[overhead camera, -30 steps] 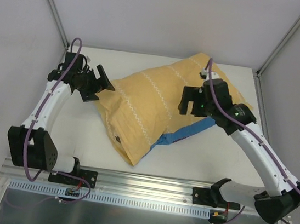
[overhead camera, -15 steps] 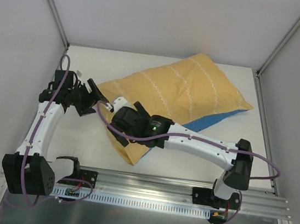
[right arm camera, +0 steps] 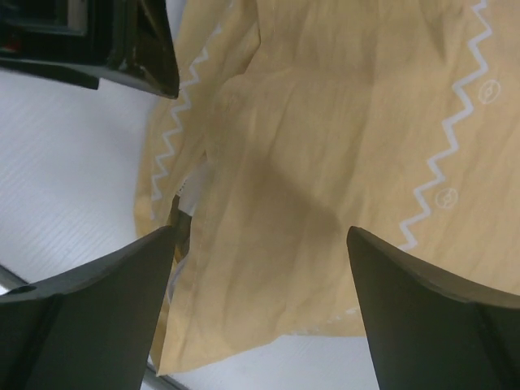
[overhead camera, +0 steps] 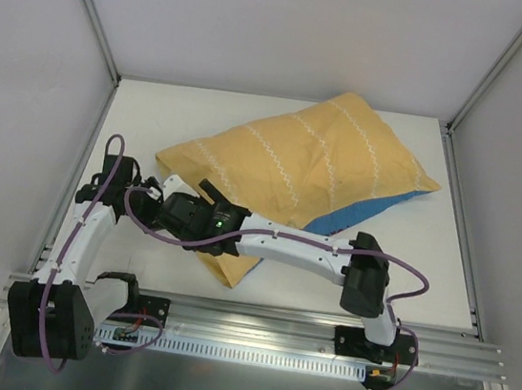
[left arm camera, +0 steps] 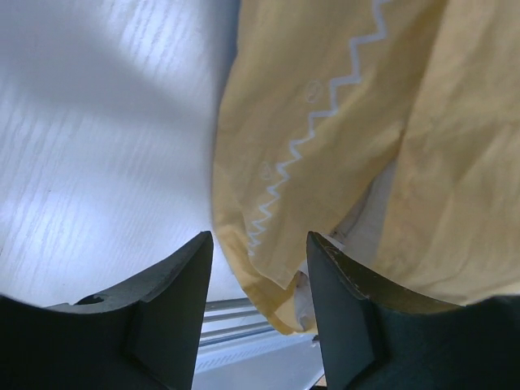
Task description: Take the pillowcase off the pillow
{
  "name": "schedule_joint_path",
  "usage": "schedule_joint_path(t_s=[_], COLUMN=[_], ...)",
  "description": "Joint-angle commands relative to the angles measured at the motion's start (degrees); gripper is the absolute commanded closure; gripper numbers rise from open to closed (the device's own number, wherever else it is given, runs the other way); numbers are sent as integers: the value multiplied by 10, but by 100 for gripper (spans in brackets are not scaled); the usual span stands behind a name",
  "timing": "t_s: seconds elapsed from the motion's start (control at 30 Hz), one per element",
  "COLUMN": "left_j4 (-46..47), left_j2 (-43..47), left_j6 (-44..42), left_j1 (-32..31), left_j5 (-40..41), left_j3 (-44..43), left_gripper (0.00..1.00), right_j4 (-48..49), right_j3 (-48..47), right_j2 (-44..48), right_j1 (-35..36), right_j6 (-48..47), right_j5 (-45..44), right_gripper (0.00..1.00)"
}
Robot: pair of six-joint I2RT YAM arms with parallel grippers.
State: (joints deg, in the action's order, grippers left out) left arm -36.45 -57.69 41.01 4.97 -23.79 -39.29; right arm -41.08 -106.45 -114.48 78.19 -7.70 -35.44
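Note:
The pillowcase (overhead camera: 294,166) lies on the table with its yellow-orange face and white zigzag lines up; a blue strip shows along its right near edge. My right gripper (overhead camera: 174,211) reaches across to its left near corner, open, jaws wide over the fabric (right arm camera: 276,162). My left gripper (overhead camera: 149,196) is open just left of that corner, with the fabric edge (left arm camera: 325,122) between and beyond its fingers. The white pillow shows only through the case's opening, in the left wrist view (left arm camera: 374,215) and the right wrist view (right arm camera: 188,183).
The white table (overhead camera: 156,114) is walled on the left, back and right. A metal rail (overhead camera: 254,324) runs along the near edge. The right arm (overhead camera: 311,250) lies low across the near side of the pillowcase. The left gripper's finger (right arm camera: 130,49) shows in the right wrist view.
My right arm swung from above the pillowcase's right part to its left near corner. My left gripper drew back towards the near left. The pillowcase settled flatter.

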Motion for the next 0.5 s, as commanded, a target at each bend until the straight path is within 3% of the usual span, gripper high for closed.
schedule_joint_path(t_s=[0.0,0.07,0.1,0.17,0.2,0.23,0.27,0.33,0.43,0.47], left_j4=[0,1,1,1,6,11,19,40,79,92], left_j2=[15,16,16,15,15,15,14,10,8,8], left_j6=[46,48,45,37,32,25,7,-7,-30,-35], left_j1=[3,3,3,4,3,4,3,3,2,3], left_j5=[38,39,39,37,31,24,7,-9,-61,-75], left_j3=[17,18,18,18,20,20,23,24,31,35], left_gripper=[50,51,51,52,53,53,52,48,30,19], right_j4=[0,-1,-1,-3,-4,-8,-9,-17,-15,-15], right_j3=[-26,-24,-24,-26,-28,-31,-40,-51,-53,-53], right_j2=[-34,-40,-38,-29,-13,-4,15,37,89,100], right_j1=[-10,-18,-22,-32,-36,-37,-44,-51,-71,-76], right_j6=[-11,-5,-3,1,1,1,1,6,27,33], right_j5=[-51,-59,-55,-40,-37,-31,-27,-3,35,41], right_gripper=[14,25,47,68,87,94,99,99,99,99])
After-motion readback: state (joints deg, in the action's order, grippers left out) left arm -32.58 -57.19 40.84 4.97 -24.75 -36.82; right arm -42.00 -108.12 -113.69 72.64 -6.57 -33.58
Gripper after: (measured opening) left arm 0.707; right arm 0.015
